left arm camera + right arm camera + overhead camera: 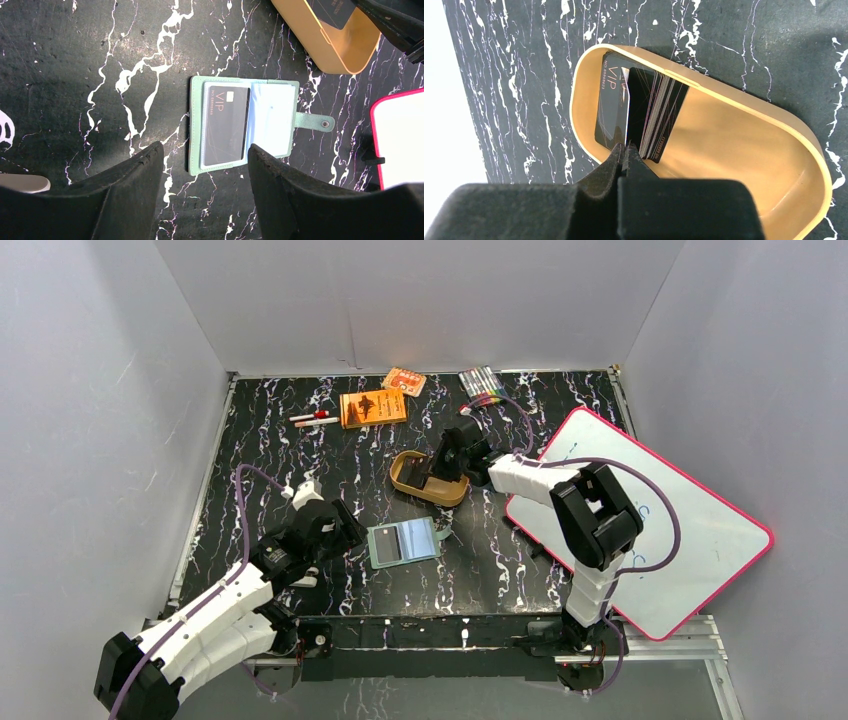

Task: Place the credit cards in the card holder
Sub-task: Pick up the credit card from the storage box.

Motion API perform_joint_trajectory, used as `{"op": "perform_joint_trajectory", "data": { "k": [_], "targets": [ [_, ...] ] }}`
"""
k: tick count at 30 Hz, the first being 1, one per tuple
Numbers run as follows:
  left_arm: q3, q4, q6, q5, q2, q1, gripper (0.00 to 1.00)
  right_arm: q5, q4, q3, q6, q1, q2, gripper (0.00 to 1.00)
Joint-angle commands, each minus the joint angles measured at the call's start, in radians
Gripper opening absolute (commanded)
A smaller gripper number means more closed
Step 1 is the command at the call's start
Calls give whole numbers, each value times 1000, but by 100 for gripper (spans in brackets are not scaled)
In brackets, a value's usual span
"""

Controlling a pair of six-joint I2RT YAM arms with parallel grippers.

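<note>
Fetching stage, by the look of it: drawing a single card (628, 117) off the stack of credit cards (664, 115) inside the golden tin (749, 150), about mid-surface (500, 570). Right tool (626, 148) pressed together, pinching that single card by its near edge. Card tipped up on edge, visible only as a thin pale line. Rest of the stack leaning at one end of the tin. Number of cards in the pinch: probably one, not certain.

Card holder (402, 542) lying open and flat between the tin and the near edge of the surface, apart from the tin. Snap tab (314, 121) pointing toward the whiteboard (650, 530) at the right side. One dark VIP card (226, 125) already tucked into one half. Other half pale and seemingly free.

Left tool (205, 148) spread wide, poised just beside the holder, gripping nothing. Fingers (135, 185) framing the holder's edge in the wrist view, with no visible contact.

Next, most likely: lift clear of the tin's rim without dragging neighbouring cards, carry across to the holder, lay the card level, then slide it into a free pocket. Probably worth pinning the holder with the left tool against sliding during insertion.
</note>
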Motion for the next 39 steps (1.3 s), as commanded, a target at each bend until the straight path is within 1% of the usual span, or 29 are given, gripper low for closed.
{"op": "perform_joint_trajectory", "data": {
  "k": [1, 6, 11, 15, 18, 22, 25, 28, 31, 35, 36, 37, 38, 39],
  "targets": [
    [-4, 4, -4, -10, -7, -1, 60, -9, 7, -6, 7, -2, -39, 0],
    [2, -4, -5, -22, -15, -1, 60, -5, 51, -46, 65, -4, -131, 0],
    [12, -7, -3, -41, -22, -1, 60, 4, 30, -41, 168, -4, -193, 0],
    [32, -14, 2, -51, -16, -1, 60, -44, 26, -42, 250, -18, -218, 0],
    [48, -24, 2, -60, -16, -1, 60, -94, 34, -71, 368, -44, -244, 0],
    [72, -40, -4, -78, -20, -1, 60, -140, 107, -153, 565, -72, -301, 0],
    [87, -43, -11, -89, -19, -1, 59, -136, 91, -148, 636, -76, -318, 0],
    [88, -43, -29, -95, -16, -1, 59, -165, 121, -157, 689, -83, -318, 0],
    [85, -39, -40, -90, -7, -1, 59, -239, 173, -150, 709, -93, -293, 0],
    [83, -39, -44, -86, 4, -1, 59, -246, 189, -137, 691, -97, -286, 0],
    [82, -38, -44, -87, 4, -1, 59, -248, 179, -127, 660, -98, -290, 0],
    [80, -39, -43, -88, 3, -1, 59, -251, 169, -102, 588, -98, -290, 0],
    [79, -38, -41, -90, 1, -1, 59, -276, 139, -63, 488, -100, -285, 0],
    [77, -37, -37, -90, -1, -1, 59, -305, 62, -11, 355, -100, -281, 0]
  ]
}}
